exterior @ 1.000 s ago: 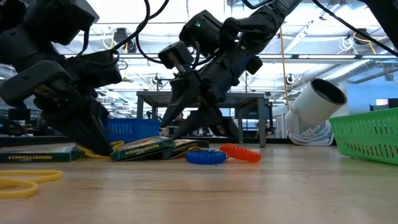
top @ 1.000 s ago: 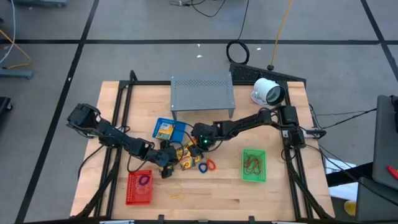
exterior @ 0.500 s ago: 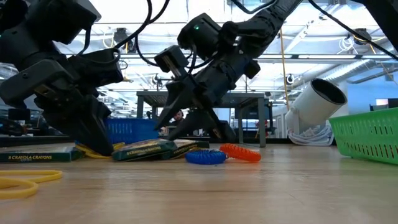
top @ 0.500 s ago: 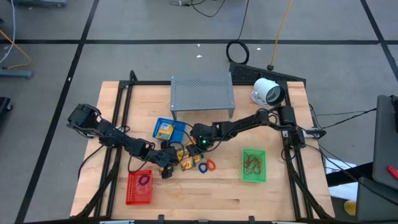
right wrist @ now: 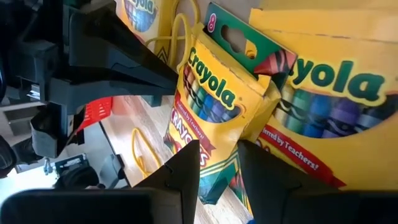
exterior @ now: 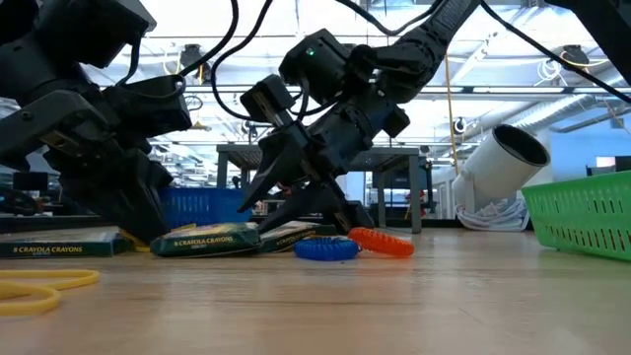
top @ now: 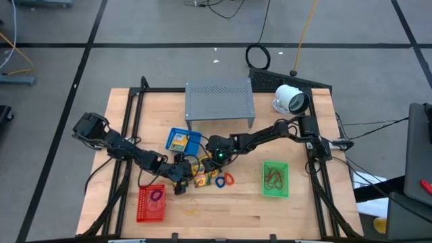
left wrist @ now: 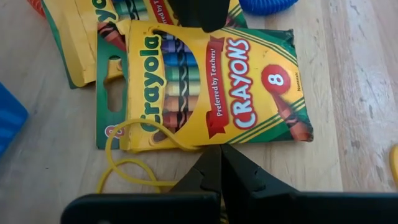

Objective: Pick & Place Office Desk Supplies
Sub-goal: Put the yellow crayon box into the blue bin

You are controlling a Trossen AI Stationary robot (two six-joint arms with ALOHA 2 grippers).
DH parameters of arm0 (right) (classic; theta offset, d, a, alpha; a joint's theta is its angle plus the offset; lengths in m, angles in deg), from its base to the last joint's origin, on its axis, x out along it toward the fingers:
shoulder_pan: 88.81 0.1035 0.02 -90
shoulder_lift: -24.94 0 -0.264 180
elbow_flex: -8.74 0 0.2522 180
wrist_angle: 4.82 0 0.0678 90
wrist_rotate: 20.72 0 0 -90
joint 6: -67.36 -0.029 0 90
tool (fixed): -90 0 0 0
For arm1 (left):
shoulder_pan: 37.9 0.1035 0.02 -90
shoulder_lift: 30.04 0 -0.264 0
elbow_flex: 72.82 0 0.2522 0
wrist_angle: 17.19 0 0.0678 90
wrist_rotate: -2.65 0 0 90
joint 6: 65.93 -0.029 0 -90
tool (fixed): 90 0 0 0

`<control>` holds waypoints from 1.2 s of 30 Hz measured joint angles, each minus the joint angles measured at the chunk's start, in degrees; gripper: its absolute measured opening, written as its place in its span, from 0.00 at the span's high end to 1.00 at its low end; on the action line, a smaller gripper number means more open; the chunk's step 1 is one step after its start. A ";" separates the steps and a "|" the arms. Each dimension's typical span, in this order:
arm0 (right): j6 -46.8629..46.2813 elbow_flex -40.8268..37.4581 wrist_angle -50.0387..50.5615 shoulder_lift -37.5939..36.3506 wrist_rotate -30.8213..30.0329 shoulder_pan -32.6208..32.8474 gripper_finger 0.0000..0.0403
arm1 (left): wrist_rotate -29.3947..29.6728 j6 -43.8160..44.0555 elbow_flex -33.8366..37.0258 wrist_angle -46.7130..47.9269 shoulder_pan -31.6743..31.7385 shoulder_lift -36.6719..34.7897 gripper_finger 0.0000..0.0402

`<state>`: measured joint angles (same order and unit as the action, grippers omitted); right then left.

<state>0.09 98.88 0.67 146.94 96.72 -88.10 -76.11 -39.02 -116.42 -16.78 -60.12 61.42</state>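
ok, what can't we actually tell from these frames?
- High view: whether the right pincer grips a crayon pack; the arms cover the pile.
- Low view: how many packs are stacked; the left arm hides the pile's near end.
- Left wrist view: the yellow rubber band runs over a pack's edge and behind the shut left pincer.
- High view: contents of the green basket too small to sort.

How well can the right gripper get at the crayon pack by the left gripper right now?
Probably yes. The right gripper already straddles the crayon pack with fingers parted; the left gripper, shut, sits at the pack's far edge and crowds it.
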 joint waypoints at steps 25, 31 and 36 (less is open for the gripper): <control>0.61 0.26 2.29 -0.25 2.41 0.37 0.74 | 0.40 -0.15 0.00 -0.05 -0.33 0.00 1.00; 1.11 0.26 3.87 -0.53 2.50 0.44 0.74 | 0.50 0.22 -0.04 -0.09 -0.33 0.04 1.00; 2.83 0.26 7.06 -0.63 2.59 0.26 0.74 | 0.47 0.29 -0.07 -0.07 -0.33 0.04 1.00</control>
<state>2.92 99.15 7.74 146.30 99.31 -87.85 -75.64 -38.72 -116.49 -16.84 -60.45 61.46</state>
